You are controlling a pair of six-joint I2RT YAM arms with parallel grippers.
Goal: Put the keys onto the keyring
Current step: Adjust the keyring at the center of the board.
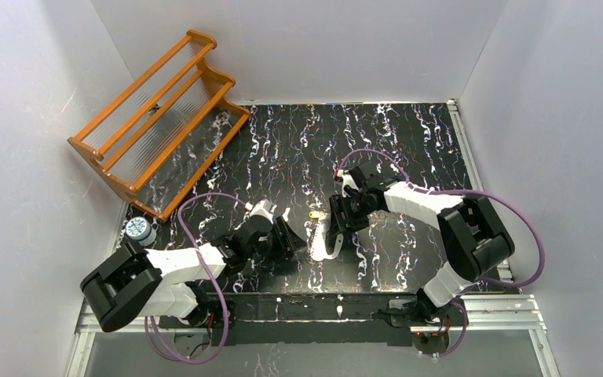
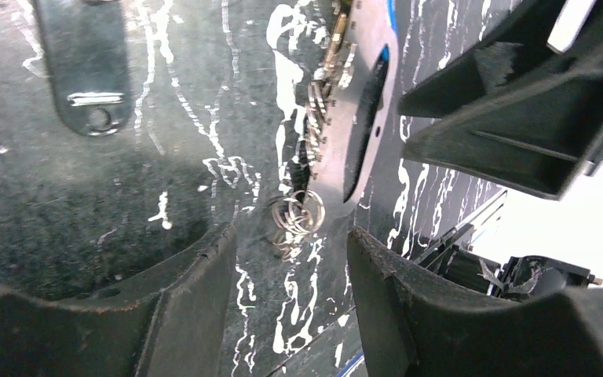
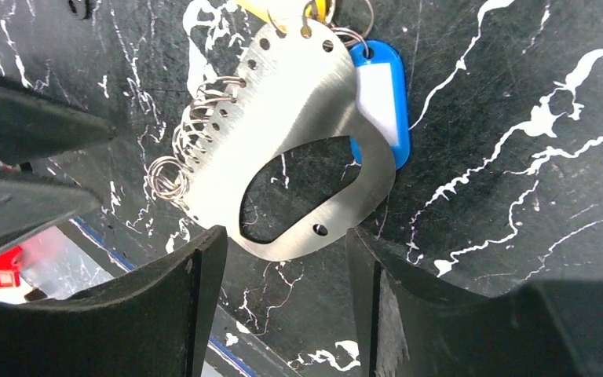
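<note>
The keyring (image 3: 298,149), a flat metal plate w/ a big hole, lies mid counter (image 1: 408,149) btwn both arms, w/ small wire rings (image 3: 180,149) and a blue tag (image 3: 381,94) on its edge. Left fingers (image 2: 290,275) are spread, nothing held, by the rings. Right fingers (image 3: 283,290) are spread at the plate's end, not pinching. Round tin (image 1: 137,229) sits far left, lid on.

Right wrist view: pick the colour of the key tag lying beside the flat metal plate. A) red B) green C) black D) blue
D: the key tag at the metal plate's upper right edge has a blue frame around a white label window, and it hangs from a small split ring at the plate's top.
</note>
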